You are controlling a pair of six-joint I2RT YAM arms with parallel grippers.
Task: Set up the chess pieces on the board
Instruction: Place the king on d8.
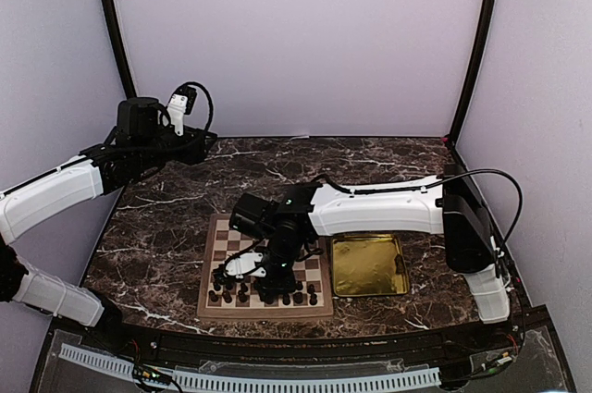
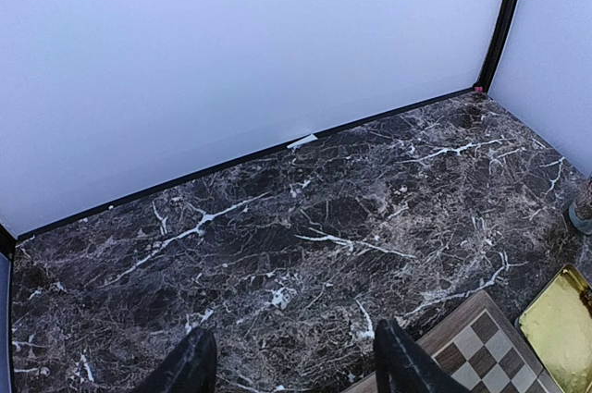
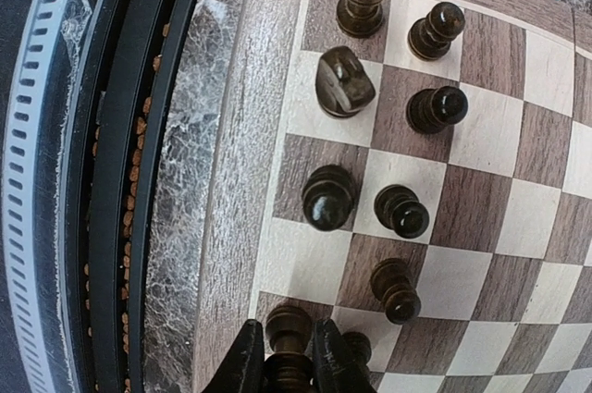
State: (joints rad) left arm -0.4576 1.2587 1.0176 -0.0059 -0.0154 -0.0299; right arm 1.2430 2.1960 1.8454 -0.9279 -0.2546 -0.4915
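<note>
Pieces in right wrist view: nine (one in claw)

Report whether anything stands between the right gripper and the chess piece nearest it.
Nothing visible does. The chess piece stands directly between the fingers of the right gripper, on the row of squares along the edge of the board. A second piece stands just outside one finger, not in the gap.
</note>
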